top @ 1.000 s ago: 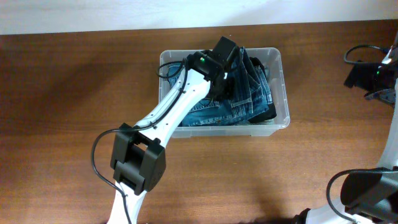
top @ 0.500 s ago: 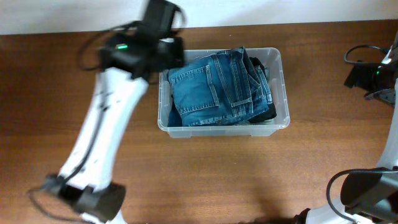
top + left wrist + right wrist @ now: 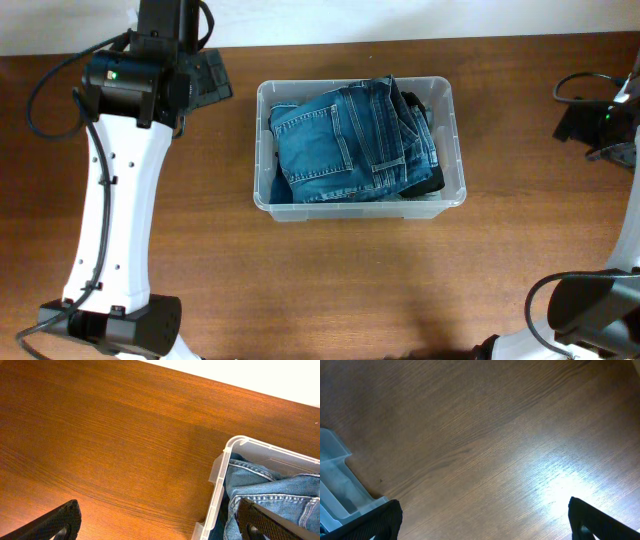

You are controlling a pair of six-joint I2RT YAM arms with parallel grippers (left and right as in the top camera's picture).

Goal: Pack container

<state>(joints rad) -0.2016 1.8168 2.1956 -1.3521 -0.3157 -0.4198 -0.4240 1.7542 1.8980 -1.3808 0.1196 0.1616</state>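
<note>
A brown wood-grain counter (image 3: 350, 290) is shown from above, bounded at the far edge by a pale wall. One container (image 3: 456, 150) is placed at mid-counter, towards the far edge, with its long axis running left to right. It is filled with folded blue jeans (image 3: 340, 145). A darker fabric is glimpsed beneath them at the right end, so the number of garments cannot be told.

Two arms are present, each with one pincer. The left pincer (image 3: 156, 510) is held with its jaws spread wide and nothing between them, above bare wood just beyond the container's left short wall. The container thus lies to its right, and its near corner is seen in the left wrist view. The right pincer (image 3: 484, 510) is likewise parted and empty, and is stationed well apart from the container, near the right edge of the counter.

The left arm is judged the nearer for any further move, and the packing appears largely complete.
</note>
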